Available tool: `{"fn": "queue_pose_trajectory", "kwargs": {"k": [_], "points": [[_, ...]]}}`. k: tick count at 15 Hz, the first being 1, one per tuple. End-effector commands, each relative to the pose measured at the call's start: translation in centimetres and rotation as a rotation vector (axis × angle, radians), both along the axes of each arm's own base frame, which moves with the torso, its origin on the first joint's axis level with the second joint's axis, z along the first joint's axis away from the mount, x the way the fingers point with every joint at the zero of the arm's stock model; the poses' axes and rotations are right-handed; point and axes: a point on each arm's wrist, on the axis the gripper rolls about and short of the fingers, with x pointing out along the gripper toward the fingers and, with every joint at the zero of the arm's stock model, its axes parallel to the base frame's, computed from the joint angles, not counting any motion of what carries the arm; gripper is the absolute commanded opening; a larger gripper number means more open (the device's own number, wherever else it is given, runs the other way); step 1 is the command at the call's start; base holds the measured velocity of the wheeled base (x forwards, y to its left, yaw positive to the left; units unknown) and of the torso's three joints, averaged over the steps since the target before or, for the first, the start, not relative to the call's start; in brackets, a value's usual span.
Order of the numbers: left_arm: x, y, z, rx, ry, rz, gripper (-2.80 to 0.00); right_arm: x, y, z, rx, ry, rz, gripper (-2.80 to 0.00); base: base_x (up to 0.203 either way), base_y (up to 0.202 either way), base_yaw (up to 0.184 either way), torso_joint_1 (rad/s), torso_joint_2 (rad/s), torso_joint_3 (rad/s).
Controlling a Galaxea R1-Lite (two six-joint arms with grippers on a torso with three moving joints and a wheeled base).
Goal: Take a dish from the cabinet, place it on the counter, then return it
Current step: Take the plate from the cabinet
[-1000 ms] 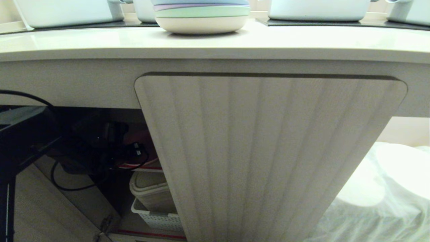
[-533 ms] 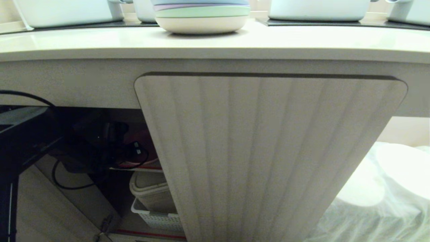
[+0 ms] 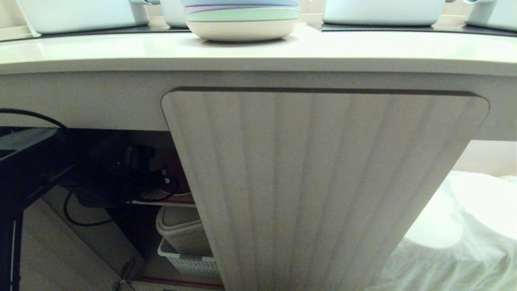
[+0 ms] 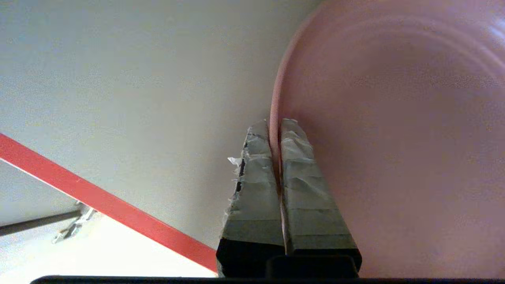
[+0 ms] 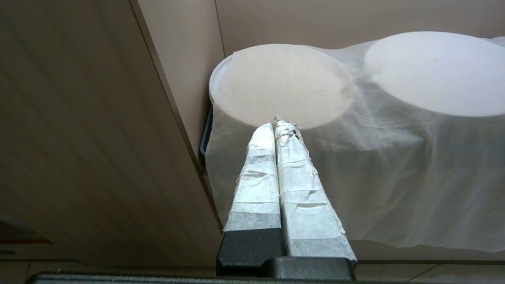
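The dish (image 4: 394, 138), a pink plate, fills one side of the left wrist view. My left gripper (image 4: 275, 126) is shut on its rim, one taped finger on each face. It lies inside the cabinet, over the pale shelf with its red edge (image 4: 98, 201). In the head view the left arm (image 3: 121, 173) is a dark shape reaching into the open compartment beside the closed fluted door (image 3: 323, 182). The counter (image 3: 258, 50) runs across the top. My right gripper (image 5: 278, 124) is shut and empty, parked beside the cabinet's side panel.
A stack of plates topped by a blue one (image 3: 242, 18) and white pots (image 3: 383, 10) stand on the counter. Under the shelf sit a beige bin (image 3: 181, 226) and a white basket (image 3: 190, 262). A black cable (image 3: 80, 222) hangs there. White cloth (image 5: 375, 157) covers round things at the right.
In the head view the pink patch beside the left wrist has shrunk and darkened. The arm itself has barely shifted, and the camera has held still.
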Motion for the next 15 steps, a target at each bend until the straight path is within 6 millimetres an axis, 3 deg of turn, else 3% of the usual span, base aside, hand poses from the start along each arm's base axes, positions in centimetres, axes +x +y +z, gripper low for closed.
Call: {"fn": "queue_pose_trajectory", "kwargs": {"k": [1, 11, 15], "points": [[0.0, 0.0, -0.1, 0.0, 0.005, 0.002, -2.8, 0.0, 0.0, 0.0, 0.0, 0.0, 0.0, -2.8, 0.0, 0.0, 0.0, 0.0, 0.0, 0.0], [-0.5, 0.0, 0.2, 0.0, 0.006, 0.005, -2.8, 0.0, 0.0, 0.0, 0.0, 0.0, 0.0, -2.8, 0.0, 0.0, 0.0, 0.0, 0.0, 0.0], [-1.8, -0.2, -0.4, 0.0, 0.039, -0.002, -2.8, 0.0, 0.0, 0.0, 0.0, 0.0, 0.0, -2.8, 0.0, 0.0, 0.0, 0.0, 0.0, 0.0]]}}
